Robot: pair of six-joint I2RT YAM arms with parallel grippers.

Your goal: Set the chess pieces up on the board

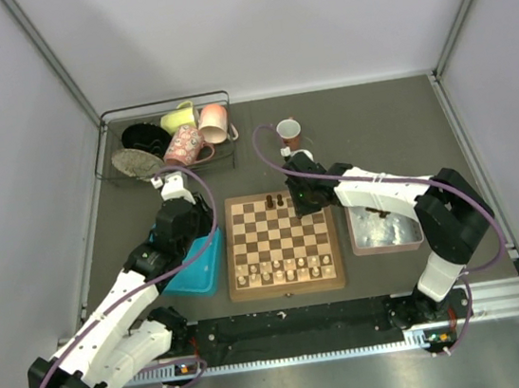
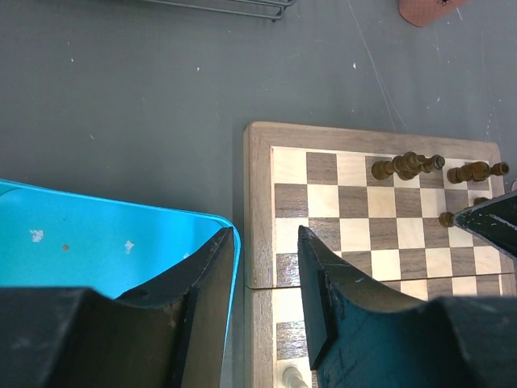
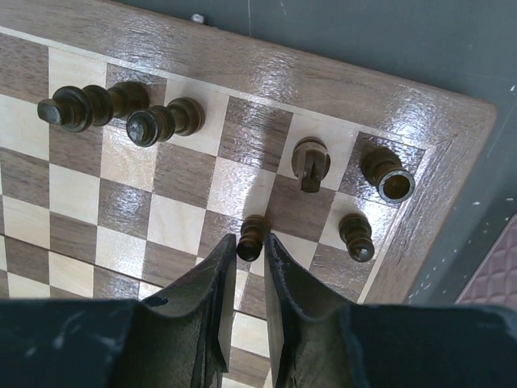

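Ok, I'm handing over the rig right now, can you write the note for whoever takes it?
Left claw: open, empty, over the blue tray's edge beside the board.
Right claw: closed on a dark pawn near the board's far right corner.
Done: five other dark pieces stand on the far rows; pale pieces line the near side.
Left to do: seat this pawn, then fill the rest of the far two rows; spare pieces in the tray right of the board.
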